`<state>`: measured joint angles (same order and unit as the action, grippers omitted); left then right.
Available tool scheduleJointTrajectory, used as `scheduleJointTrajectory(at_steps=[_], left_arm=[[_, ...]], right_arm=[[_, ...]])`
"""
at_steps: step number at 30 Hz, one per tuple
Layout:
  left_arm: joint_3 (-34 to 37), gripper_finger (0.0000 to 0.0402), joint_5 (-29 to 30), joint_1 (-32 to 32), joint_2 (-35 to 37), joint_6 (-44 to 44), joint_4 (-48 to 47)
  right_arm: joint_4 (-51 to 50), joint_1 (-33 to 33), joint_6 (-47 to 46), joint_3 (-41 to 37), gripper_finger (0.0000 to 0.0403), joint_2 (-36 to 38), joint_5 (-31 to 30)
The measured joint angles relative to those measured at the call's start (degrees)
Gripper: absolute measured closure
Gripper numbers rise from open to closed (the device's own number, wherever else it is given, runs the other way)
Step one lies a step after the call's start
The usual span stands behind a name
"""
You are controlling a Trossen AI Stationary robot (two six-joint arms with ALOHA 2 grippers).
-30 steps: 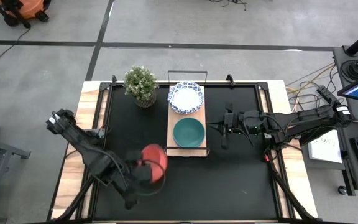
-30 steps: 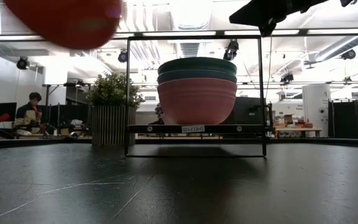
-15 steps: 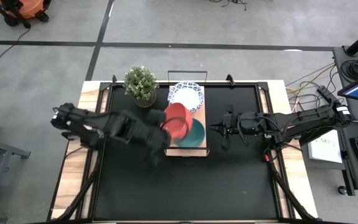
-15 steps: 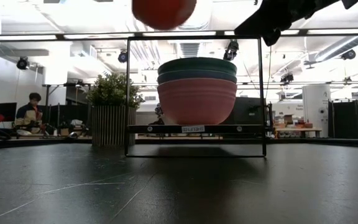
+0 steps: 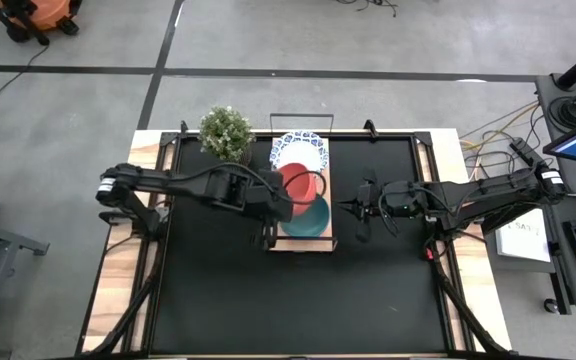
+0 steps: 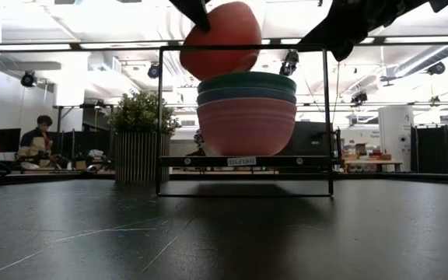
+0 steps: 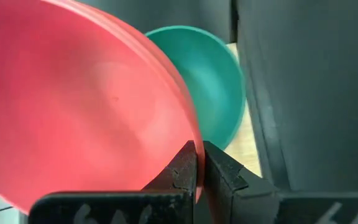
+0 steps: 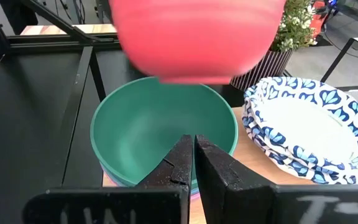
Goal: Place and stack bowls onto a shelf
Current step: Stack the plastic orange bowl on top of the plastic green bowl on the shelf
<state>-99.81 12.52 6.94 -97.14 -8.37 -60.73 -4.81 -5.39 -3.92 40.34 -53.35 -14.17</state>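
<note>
A small white label (image 6: 242,161) sits on the front edge of the shelf (image 6: 243,161) under the stacked bowls, but its lettering cannot be read.

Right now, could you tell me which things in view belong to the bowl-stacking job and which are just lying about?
Part of the job:
- red bowl, gripped by the left gripper
- green bowl topping the plain stack
- patterned bowls
- shelf

Just lying about:
- potted plant
- right gripper, shut, beside the shelf
</note>
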Motion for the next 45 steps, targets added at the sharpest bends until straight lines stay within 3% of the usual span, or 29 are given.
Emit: scheduleJointTrajectory(at_steps=[8,20,25,34,45], left_arm=[[0.1,0.0392,-0.3,-0.1,-2.1,0.5,0.2],[0.2,0.0283,-0.3,-0.1,-1.9,-0.1,0.0],[0.2,0.0261,0.7,-0.4,-1.4,-0.6,-4.9],[1.8,0.0295,1.5,-1.2,-1.2,-2.9,-3.8],[15.1,0.0387,1.5,-1.4,2.6,-4.5,7.5]], right_arm=[[-0.5,0.0,0.0,0.0,0.0394,0.0,0.0],[-0.5,0.0,0.0,0.0,0.0394,0.0,0.0],[-0.2,0.0,0.0,0.0,0.0394,-0.3,-1.9],[5.4,0.0,2.6,-0.1,0.0394,-5.5,-2.5],[7.3,0.2,3.5,0.1,0.0394,-8.4,-2.4]])
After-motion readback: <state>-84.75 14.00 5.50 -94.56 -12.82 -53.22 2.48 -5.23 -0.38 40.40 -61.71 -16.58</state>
